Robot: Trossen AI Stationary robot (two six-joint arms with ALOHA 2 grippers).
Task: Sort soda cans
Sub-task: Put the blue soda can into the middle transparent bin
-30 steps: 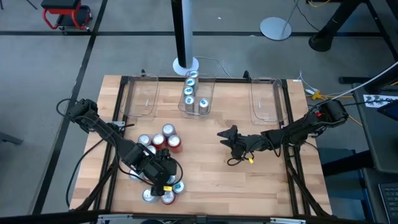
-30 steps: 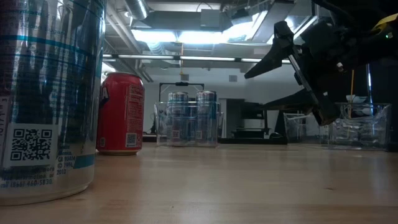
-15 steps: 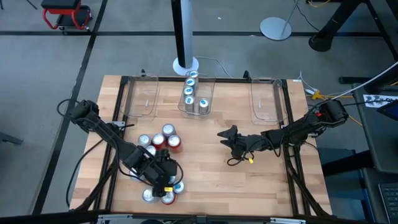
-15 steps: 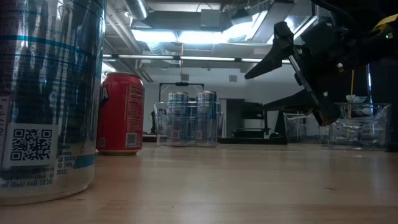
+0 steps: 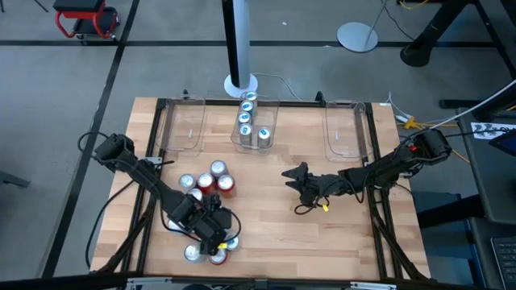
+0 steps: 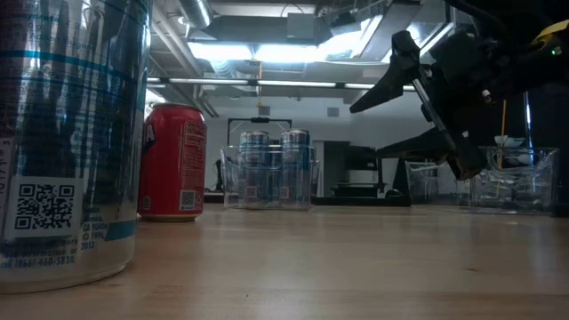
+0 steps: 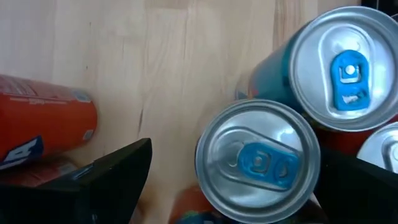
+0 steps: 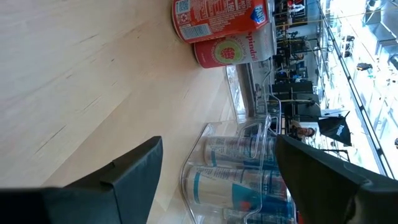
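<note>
— Where is your left gripper (image 5: 216, 236)?
— Low over the soda cans (image 5: 211, 181) clustered at the near left of the table (image 5: 274, 234). My fingers (image 7: 112, 180) are spread wide on either side of a blue-tab can (image 7: 258, 163), not pressing it.
— Which way does that can point?
— Upright, long axis vertical, silver top facing my wrist camera. A second blue-tab can (image 7: 345, 68) stands touching it. An orange-red can (image 7: 43, 127) beside them shows its side, standing upright.
— And the sorted ones?
— Several blue-and-white cans stand upright in the middle clear bin (image 5: 256, 122) at the far edge.
— Your right gripper (image 5: 297, 179)?
— Hovering above mid-table, jaws apart, holding nothing.
</note>
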